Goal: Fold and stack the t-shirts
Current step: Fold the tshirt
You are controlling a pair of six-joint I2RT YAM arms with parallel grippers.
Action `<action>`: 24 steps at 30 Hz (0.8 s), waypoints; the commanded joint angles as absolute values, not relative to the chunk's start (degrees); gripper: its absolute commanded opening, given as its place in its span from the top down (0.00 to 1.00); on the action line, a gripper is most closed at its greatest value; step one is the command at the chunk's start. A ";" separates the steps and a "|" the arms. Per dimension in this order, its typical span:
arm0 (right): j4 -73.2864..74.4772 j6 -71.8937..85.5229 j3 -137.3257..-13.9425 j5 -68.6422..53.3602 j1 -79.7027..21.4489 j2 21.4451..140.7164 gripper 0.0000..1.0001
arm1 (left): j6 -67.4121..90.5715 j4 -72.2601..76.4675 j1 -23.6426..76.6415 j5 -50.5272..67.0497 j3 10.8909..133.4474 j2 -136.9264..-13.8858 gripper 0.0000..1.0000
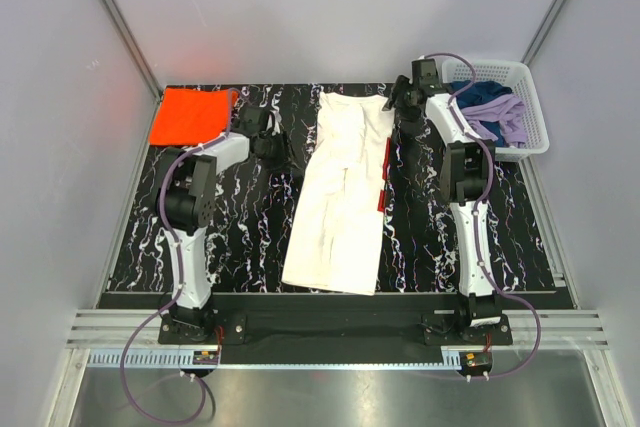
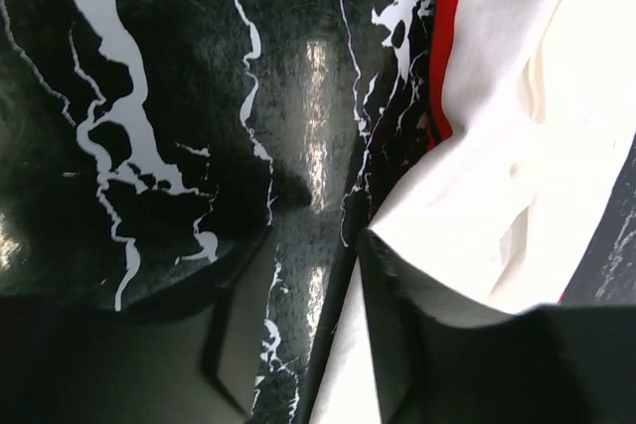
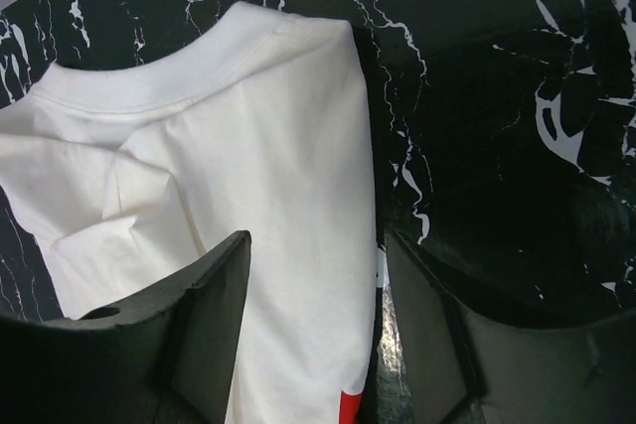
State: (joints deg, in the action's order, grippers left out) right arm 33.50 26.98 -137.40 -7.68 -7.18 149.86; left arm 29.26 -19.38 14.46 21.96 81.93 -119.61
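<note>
White t-shirt [image 1: 335,207] print mostly hidden, seemingly folded underneath

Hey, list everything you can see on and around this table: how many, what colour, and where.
white cloth t-shirt with red trim: one, white, folded lengthwise mid-table
bright orange cloth t-shirt: one, orange, far left corner
white slatted plastic basket: one, white, far right corner
loose garments: count unclear, blue and purple, inside basket
black white-veined table: one, under everything
robot arms: two, black and white, near edge
left end effector: open, near shirt's left edge
right end effector: open, straddling shirt's edge near collar
</note>
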 commanded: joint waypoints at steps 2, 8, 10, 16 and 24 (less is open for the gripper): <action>30.32 28.21 -139.75 -10.81 -6.68 150.91 0.37 | 25.84 -14.86 14.24 22.92 81.38 -115.58 0.46; 28.30 34.45 -139.92 -15.47 -7.03 147.40 0.43 | 30.05 -9.50 14.24 29.70 86.22 -116.63 0.49; 28.39 34.89 -138.00 -14.42 -7.47 144.42 0.45 | 31.02 -10.54 14.15 29.88 87.01 -117.15 0.50; 30.93 33.49 -132.63 -16.77 -8.79 137.38 0.58 | 31.64 -10.99 13.45 31.55 85.87 -117.77 0.50; 27.52 37.87 -127.62 -28.36 -15.73 137.71 0.92 | 34.37 -8.61 13.36 34.45 82.71 -118.39 0.49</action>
State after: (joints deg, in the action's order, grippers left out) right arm 29.78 35.00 -129.16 -20.27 -12.14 138.37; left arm 33.15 -11.66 13.63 31.46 84.09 -118.56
